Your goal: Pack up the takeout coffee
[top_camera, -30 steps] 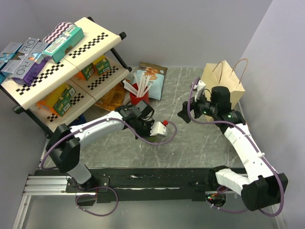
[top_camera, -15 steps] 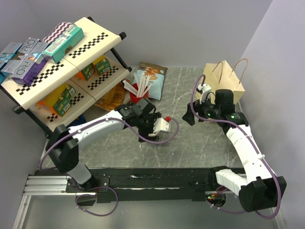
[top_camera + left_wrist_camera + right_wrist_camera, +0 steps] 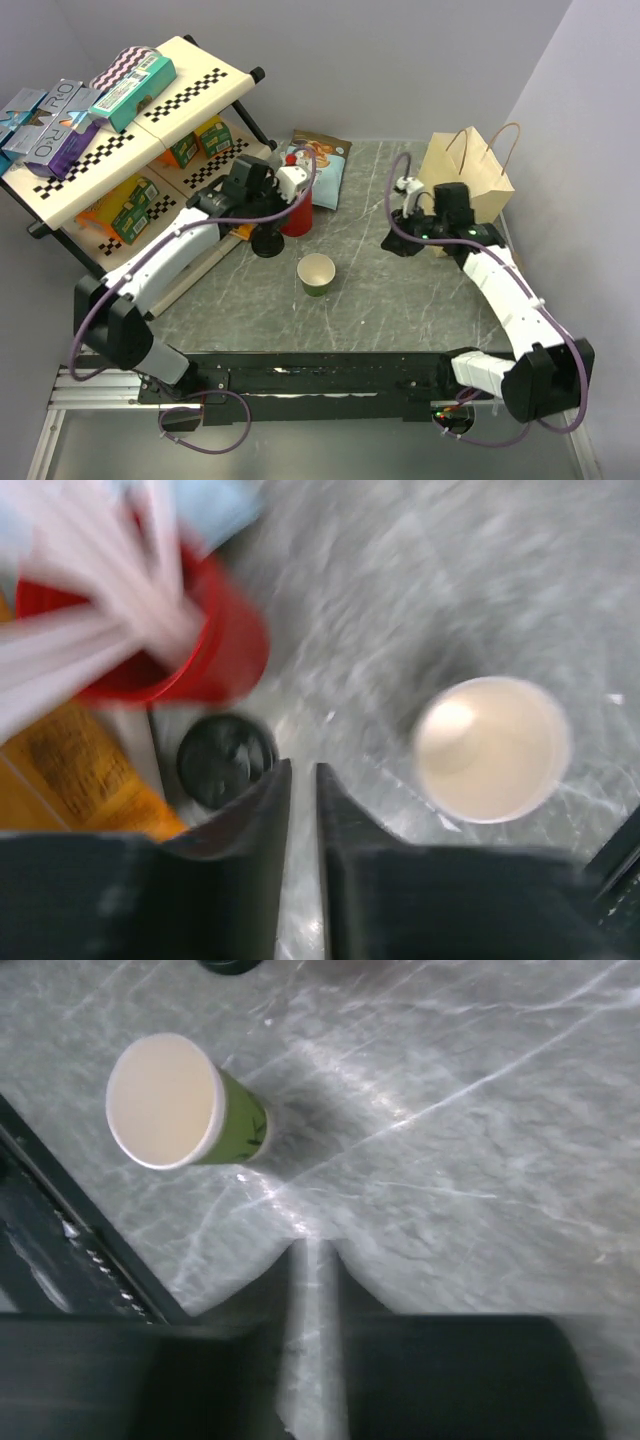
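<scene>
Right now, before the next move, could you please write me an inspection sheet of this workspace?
Surface: grey marble table, no spill seen.
Job's things: green cup upright, open, empty; black lid flat on the table beside the red cup; bag upright, far right.
Clutter: red cup holds stirrers; pouch behind it; orange packet by the lid.
Grippers: left pincer slightly open, empty, next to the lid; right pincer slightly open, empty, near the bag.
Cables: purple cables loop off both wrists, clear of the green cup.
Surroundings: shelf with boxes at left; grey walls.
</scene>
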`<state>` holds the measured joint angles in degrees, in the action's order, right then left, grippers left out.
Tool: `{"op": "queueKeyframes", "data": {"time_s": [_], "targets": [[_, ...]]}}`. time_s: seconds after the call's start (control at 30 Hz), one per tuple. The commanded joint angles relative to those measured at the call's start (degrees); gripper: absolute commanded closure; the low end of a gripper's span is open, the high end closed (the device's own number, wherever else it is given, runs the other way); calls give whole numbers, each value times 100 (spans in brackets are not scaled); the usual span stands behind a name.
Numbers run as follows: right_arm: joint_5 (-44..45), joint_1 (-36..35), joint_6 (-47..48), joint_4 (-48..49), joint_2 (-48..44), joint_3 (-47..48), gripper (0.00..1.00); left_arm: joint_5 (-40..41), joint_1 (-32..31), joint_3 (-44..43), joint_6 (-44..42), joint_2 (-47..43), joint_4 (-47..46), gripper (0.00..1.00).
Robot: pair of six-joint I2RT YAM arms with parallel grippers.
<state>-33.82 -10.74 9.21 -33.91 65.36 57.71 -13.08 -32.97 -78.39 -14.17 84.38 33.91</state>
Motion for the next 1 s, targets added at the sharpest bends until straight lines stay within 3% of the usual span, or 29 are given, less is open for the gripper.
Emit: {"op": "queueKeyframes", "data": {"time_s": [0.0,0.23,0.53,0.97], "targets": [[138,-917,-156,192,310,-102,100,-62,431,367,134,499,467,99],[297,-1931,-656,341,1074,-32,100,-704,309,447,310,1063,467,99],[385,-2335,-1202,692,1822,319,100,-1249,54,386,582,1292,529,99],[578,-2547,-1492,1176,1769,118,100,-1636,-209,272,820,1546,415,99]]}}
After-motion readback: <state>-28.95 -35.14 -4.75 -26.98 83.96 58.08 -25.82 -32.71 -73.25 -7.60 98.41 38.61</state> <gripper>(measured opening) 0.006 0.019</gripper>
